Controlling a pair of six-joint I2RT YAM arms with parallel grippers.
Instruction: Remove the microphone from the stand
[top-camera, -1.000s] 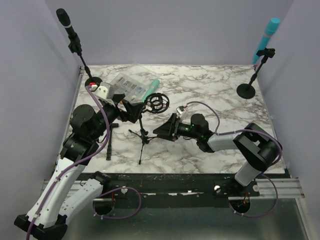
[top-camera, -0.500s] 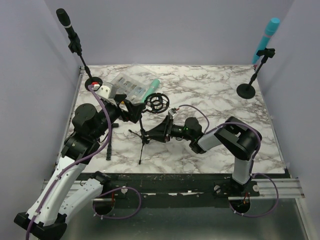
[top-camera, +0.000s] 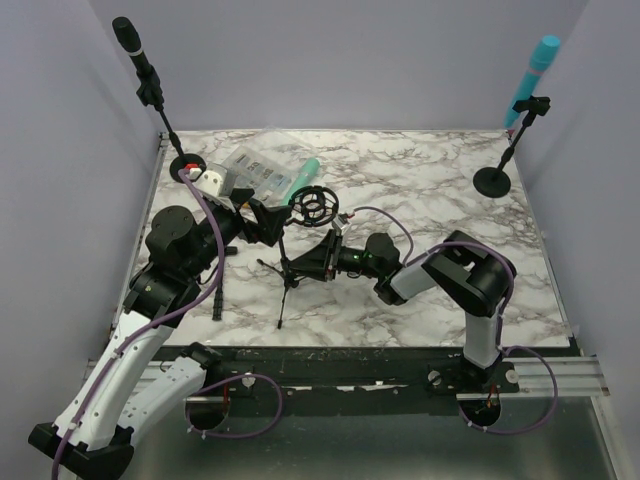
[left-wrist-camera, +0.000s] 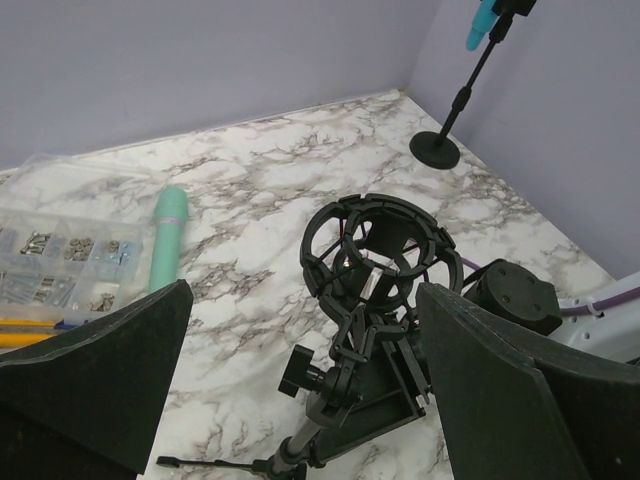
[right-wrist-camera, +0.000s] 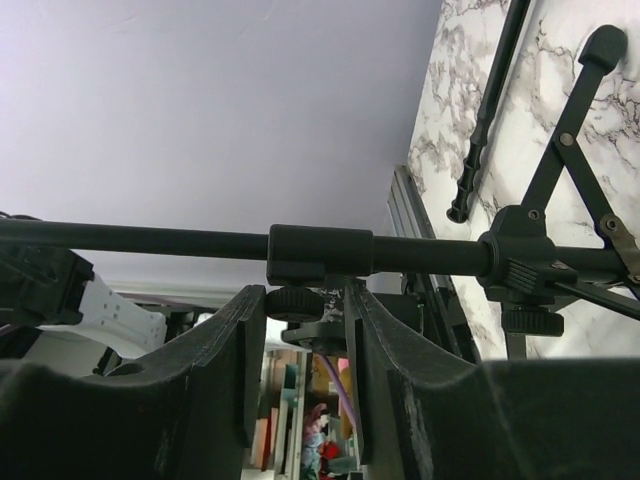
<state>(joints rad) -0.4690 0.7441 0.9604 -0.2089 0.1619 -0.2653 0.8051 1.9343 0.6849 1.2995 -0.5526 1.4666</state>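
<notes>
Fingers of left gripper (left-wrist-camera: 305, 292) spread wide, flanking the shock mount (left-wrist-camera: 372, 250) without touching. Right gripper (right-wrist-camera: 305, 300) fingers narrowly straddle a knob under the tripod stand (top-camera: 285, 262) pole; pinching or just apart, cannot tell. Teal microphone (top-camera: 307, 171) lies flat, far left beside the parts box (top-camera: 250, 165). Three microphones, three stands: black microphone (top-camera: 130, 38) and blue microphone (top-camera: 541, 58) clipped upright in far corners.
</notes>
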